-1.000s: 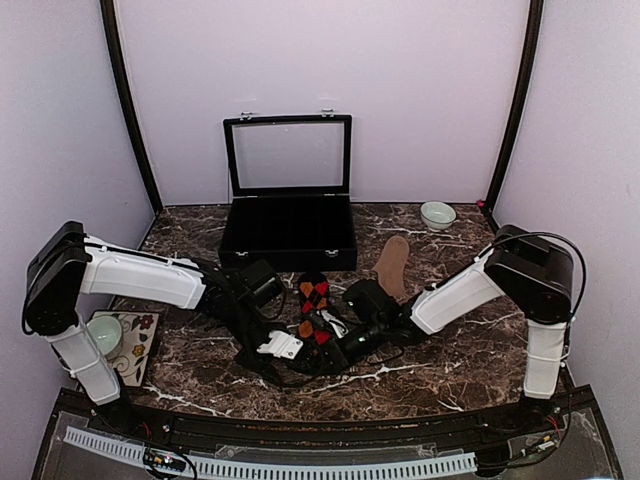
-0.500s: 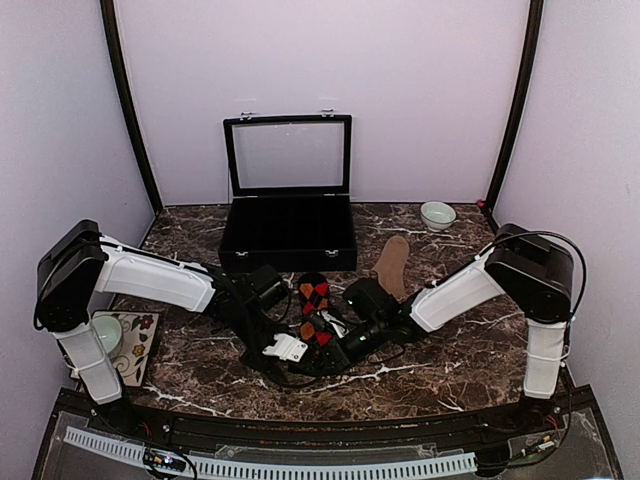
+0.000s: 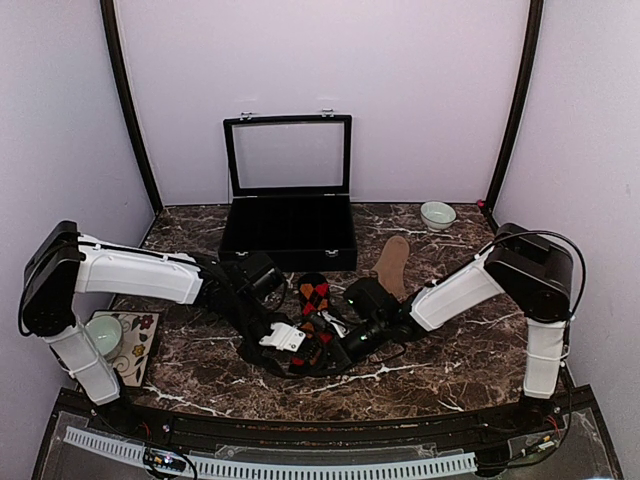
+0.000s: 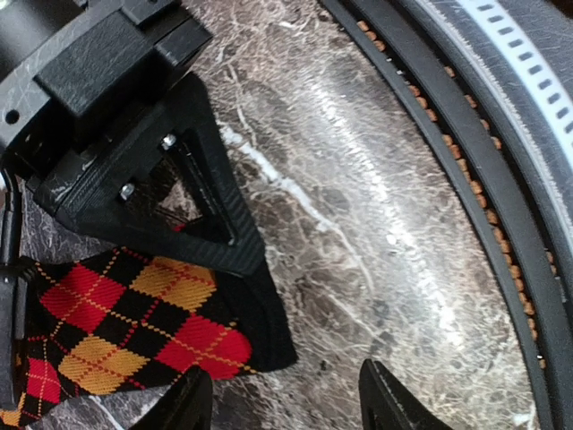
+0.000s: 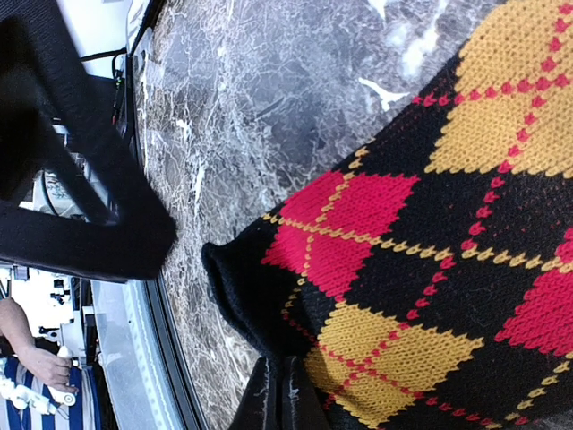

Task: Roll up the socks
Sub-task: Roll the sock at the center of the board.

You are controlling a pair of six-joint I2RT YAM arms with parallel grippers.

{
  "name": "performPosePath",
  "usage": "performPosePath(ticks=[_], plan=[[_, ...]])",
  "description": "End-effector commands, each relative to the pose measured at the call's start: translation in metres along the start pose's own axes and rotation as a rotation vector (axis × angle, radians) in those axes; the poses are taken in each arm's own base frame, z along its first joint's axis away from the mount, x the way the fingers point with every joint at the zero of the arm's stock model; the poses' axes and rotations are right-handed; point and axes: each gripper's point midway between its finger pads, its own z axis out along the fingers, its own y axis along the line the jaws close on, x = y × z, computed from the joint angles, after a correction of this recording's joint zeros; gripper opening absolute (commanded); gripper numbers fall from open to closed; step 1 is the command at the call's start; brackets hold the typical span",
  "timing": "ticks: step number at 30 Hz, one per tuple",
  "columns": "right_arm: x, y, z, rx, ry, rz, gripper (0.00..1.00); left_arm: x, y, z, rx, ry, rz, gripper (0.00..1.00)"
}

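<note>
left gripper (image 4: pixel 286 405): I see the fingers apart, nothing between them but bare marble. It sits low over the worktop (image 3: pixel 470 360), just nearside of the argyle sock.
right gripper (image 5: pixel 279 394): I read the fingers as pressed together, pinching the black edge of the argyle sock. The fabric runs right up to the tips.
argyle sock (image 3: pixel 316 303): middle of the worktop, a bit toward the near edge, between my two grippers. It is black with red, orange and yellow diamonds. One end lies flat, and the end at the right gripper is flat too, only pinched at its edge.
tan sock (image 3: pixel 392 265): lying flat, right of centre and further back than the argyle one. It is apart from the argyle sock and just behind my right arm. Neither gripper touches it.
grippers to each other: close together, tips facing across the sock's near end. The left wrist view shows the right gripper's black triangular finger lying on the sock's edge.
black case (image 3: pixel 288 238): back centre of the worktop, lid standing open.
small bowl (image 3: pixel 437 214): far right corner.
cup (image 3: pixel 105 333): near left corner, on a flowered mat (image 3: pixel 138 352).
</note>
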Motion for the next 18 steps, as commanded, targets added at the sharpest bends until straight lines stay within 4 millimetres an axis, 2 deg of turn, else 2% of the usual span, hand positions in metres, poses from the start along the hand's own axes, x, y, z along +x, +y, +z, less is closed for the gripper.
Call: performPosePath(ticks=[1, 5, 12, 18], plan=[[0.033, -0.039, 0.003, 0.106, 0.090, 0.124, 0.00, -0.010, -0.020, -0.015, 0.070, -0.029, -0.019, 0.58], [0.033, -0.041, 0.003, 0.104, 0.090, 0.136, 0.00, -0.012, -0.026, -0.006, 0.091, -0.030, -0.003, 0.53], [0.031, -0.041, 0.003, 0.106, 0.092, 0.144, 0.00, -0.009, -0.004, 0.010, 0.032, -0.011, -0.008, 0.49], [0.032, -0.041, 0.004, 0.105, 0.097, 0.145, 0.00, -0.002, -0.003, 0.018, 0.020, -0.002, -0.010, 0.45]])
